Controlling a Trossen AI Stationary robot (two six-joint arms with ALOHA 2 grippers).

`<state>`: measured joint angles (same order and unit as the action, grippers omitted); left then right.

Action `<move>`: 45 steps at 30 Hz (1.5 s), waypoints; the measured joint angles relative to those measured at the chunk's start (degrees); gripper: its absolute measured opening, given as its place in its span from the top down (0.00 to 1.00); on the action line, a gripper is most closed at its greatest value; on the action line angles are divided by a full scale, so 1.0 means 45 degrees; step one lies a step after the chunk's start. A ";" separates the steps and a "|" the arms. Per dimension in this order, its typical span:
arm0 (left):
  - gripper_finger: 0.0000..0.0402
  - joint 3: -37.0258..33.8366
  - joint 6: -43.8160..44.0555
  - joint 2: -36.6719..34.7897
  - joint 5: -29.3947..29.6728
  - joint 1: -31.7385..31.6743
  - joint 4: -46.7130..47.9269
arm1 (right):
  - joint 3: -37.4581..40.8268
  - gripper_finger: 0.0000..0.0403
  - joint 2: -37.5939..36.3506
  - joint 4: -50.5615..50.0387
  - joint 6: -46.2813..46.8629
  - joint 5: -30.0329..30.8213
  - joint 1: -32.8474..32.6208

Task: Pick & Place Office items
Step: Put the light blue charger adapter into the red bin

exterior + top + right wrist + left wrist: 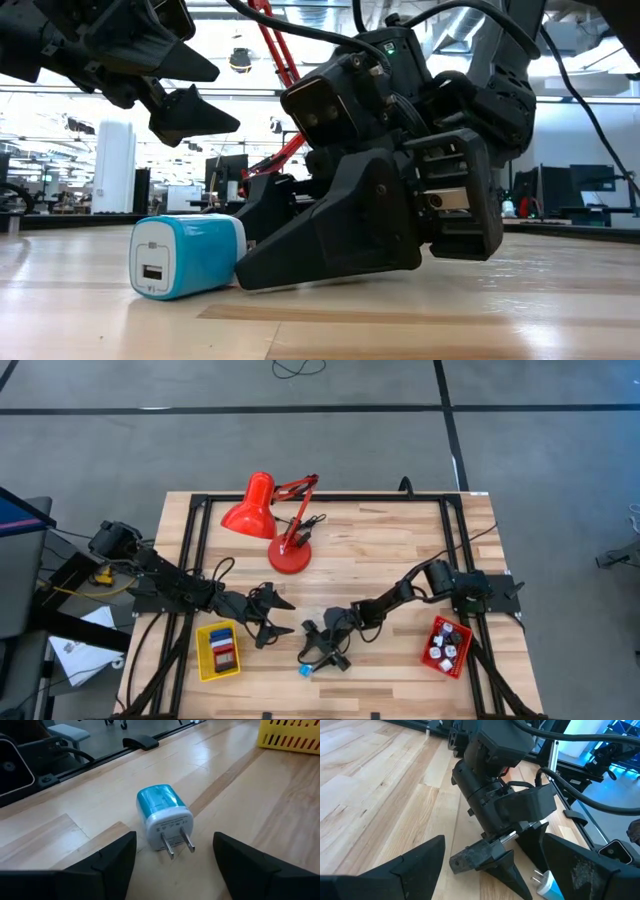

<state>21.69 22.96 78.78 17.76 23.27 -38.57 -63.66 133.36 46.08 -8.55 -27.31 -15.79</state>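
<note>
A small blue-and-white plug-in charger (pixel 162 815) lies on its side on the wood near the table's near edge (pixel 304 671), its two metal prongs pointing at my right gripper (pixel 175 855). That gripper is open and low at the table top (pixel 318 655). Its fingers stand on either side of the prongs without touching them. In the low view the charger (pixel 188 255) sits just in front of the dark finger. My left gripper (pixel 275 618) is open and hovers above the table (pixel 215 95), left of the right gripper.
A yellow tray (pixel 203 660) with small blue, red and white items sits at the near left. A red tray (pixel 432 628) with white and black pieces sits at the near right. A red desk lamp (pixel 275 520) stands at the far middle. Bare wood lies between the lamp and the grippers.
</note>
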 joint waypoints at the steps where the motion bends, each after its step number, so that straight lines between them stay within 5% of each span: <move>1: 0.18 0.0000 0.0000 0.0000 0.0000 0.0000 0.0000 | 0.0005 0.37 0.0007 0.0081 0.0079 0.0005 -0.0005; 28: 0.18 0.0000 0.0000 0.0000 0.0000 0.0000 -0.0007 | 0.0005 0.37 0.0039 0.1036 -0.0575 -0.0294 -0.0151; 45: 0.18 0.0000 0.0003 0.0000 0.0529 0.0000 -0.0015 | -0.0005 0.58 0.0015 0.0630 -0.0570 -0.0296 -0.0146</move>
<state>21.69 22.97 78.78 20.14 23.27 -38.63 -63.68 133.43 48.92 -11.11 -28.64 -16.45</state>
